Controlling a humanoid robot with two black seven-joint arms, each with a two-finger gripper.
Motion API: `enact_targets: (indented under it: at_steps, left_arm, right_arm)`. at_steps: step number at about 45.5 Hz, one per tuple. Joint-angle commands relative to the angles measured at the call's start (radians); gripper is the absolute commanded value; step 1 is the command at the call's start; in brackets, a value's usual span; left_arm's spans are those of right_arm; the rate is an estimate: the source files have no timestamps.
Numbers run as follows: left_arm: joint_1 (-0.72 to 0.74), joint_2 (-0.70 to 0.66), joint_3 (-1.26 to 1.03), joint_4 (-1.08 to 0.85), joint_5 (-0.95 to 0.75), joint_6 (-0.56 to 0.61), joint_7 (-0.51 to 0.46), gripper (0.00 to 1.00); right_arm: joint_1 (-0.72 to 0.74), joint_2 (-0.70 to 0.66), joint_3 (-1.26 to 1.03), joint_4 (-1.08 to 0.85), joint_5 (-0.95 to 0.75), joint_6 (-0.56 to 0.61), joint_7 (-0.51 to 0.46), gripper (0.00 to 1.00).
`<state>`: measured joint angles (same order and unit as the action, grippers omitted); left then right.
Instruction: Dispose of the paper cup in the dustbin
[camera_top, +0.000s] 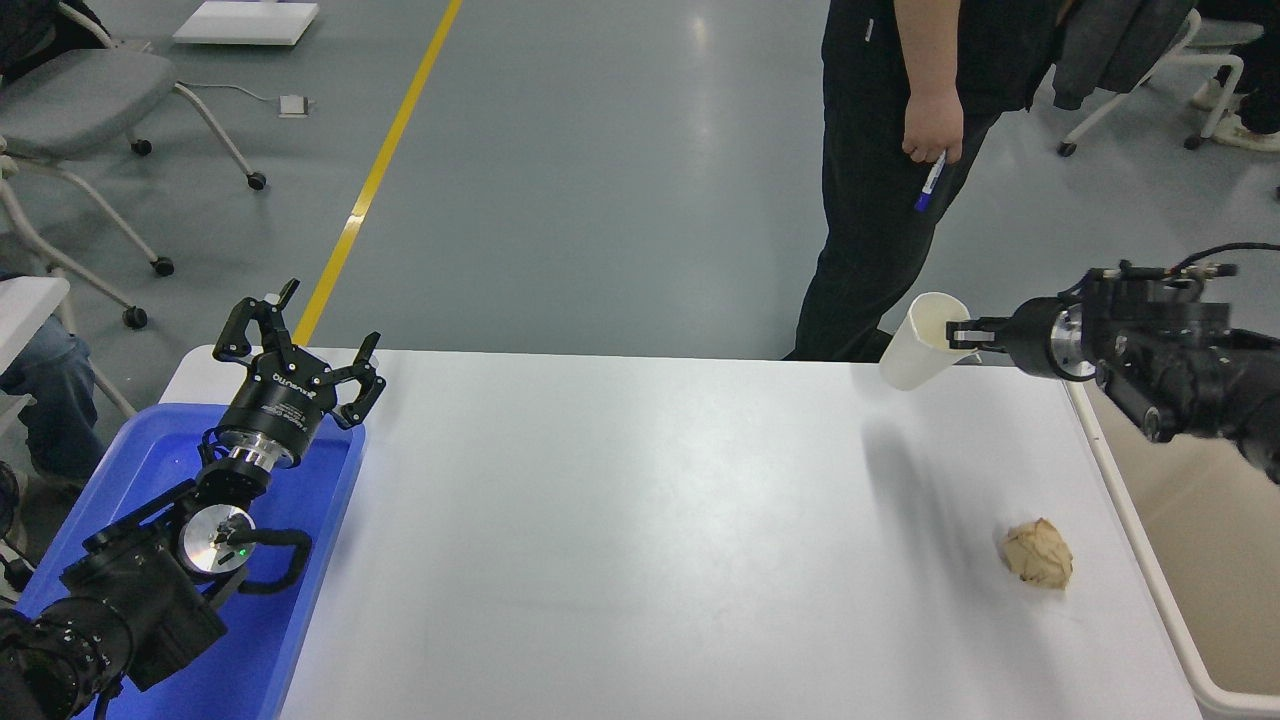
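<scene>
The paper cup (918, 342) is held off the tabletop (640, 540) above its far right corner, tilted, with its rim pinched by the right end effector (962, 333). The dustbin (1190, 560) is set against the tabletop's right edge. A crumpled brown paper ball (1037, 553) is seen near that edge. The left end effector (298, 345) is parked, fingers spread, over a blue tray (150, 470) at the left edge.

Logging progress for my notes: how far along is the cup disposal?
Done: the right claw grips the paper cup by its rim, lifted off the table. In hand: carrying it. Left: get it over the dustbin, where it isn't yet, and release it.
</scene>
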<state>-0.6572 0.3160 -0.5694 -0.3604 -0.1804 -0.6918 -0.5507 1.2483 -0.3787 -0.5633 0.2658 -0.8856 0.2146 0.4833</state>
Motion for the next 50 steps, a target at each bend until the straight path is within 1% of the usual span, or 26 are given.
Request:
enact_targets:
  at_steps: [1,11,19,27,36,44,50]
  left_arm:
    - [0.001,0.000,0.000,0.000,-0.001,0.000,0.000,1.00]
    - [0.001,0.000,0.000,0.000,-0.001,0.000,0.000,1.00]
    - [0.001,0.000,-0.001,0.000,0.001,0.000,0.000,1.00]
    - [0.001,0.000,0.000,0.000,-0.001,0.000,0.000,1.00]
    - [-0.001,0.000,0.000,0.000,-0.001,0.000,0.000,1.00]
    - [0.001,0.000,0.000,0.000,-0.001,0.000,0.000,1.00]
    - [0.001,0.000,0.000,0.000,-0.001,0.000,0.000,1.00]
  right_arm:
    - [0.117,-0.150,-0.004,0.108,-0.006,0.028,0.011,0.00]
    - [0.214,-0.258,-0.018,0.214,-0.015,0.035,0.003,0.00]
    - [0.257,-0.299,-0.046,0.257,-0.013,0.035,0.003,0.00]
    - [0.257,-0.315,-0.043,0.254,-0.012,0.034,0.001,0.00]
    - [0.237,-0.393,-0.038,0.248,-0.004,0.028,0.004,0.00]
    - [0.174,-0.457,-0.026,0.224,0.000,0.020,0.009,0.00]
    - [0.125,-0.511,-0.018,0.167,0.016,0.017,0.012,0.00]
